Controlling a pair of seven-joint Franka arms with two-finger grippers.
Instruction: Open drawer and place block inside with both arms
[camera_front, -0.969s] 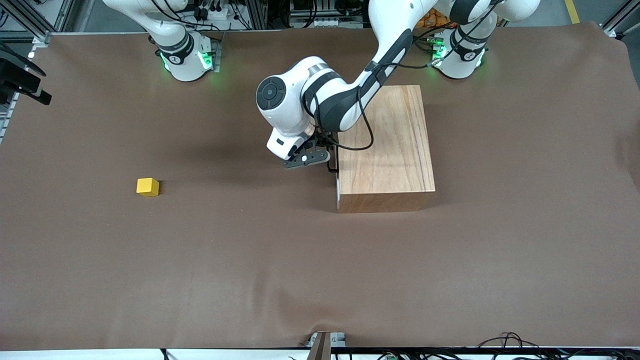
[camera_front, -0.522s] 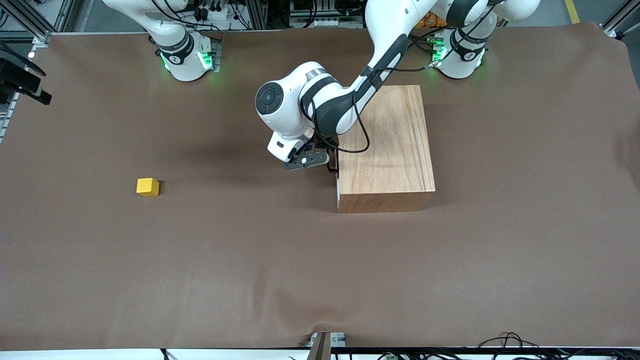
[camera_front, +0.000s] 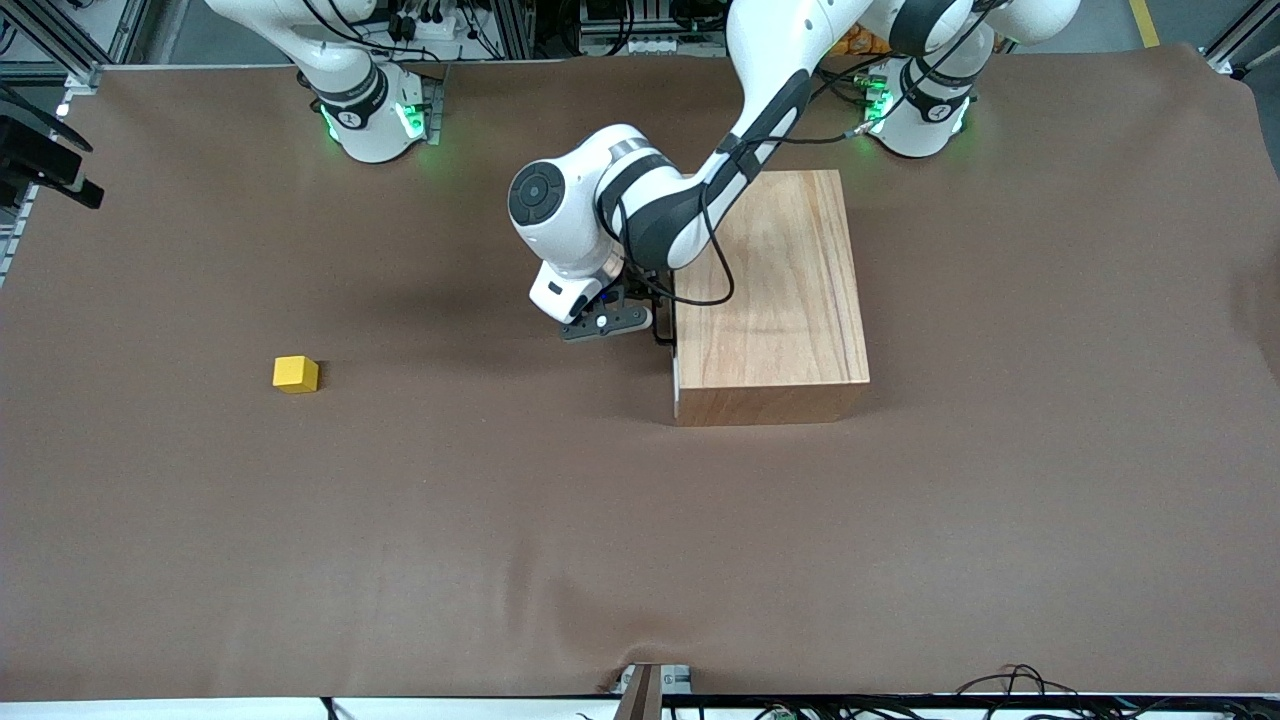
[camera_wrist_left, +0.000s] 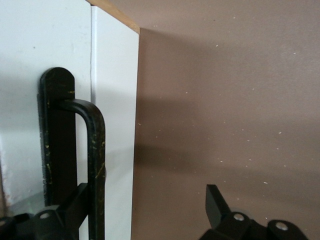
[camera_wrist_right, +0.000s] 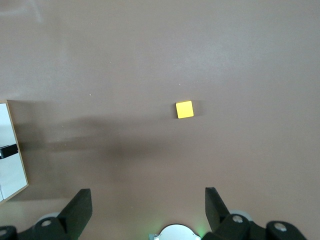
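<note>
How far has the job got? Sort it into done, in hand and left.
Done: nothing; the drawer sits closed in the wooden box.
In hand: the left end effector, open, straddles the drawer's black handle.
Left: pulling the drawer out, then moving the yellow block, which lies on the table under the right end effector, open.

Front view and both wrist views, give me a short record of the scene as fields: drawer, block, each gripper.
drawer: shut, flush in the wooden box
handle: black, between the left gripper's fingers
block: yellow, on the table, toward the right arm's end
left gripper: open, at the drawer front
right gripper: open, high over the table, waiting
</note>
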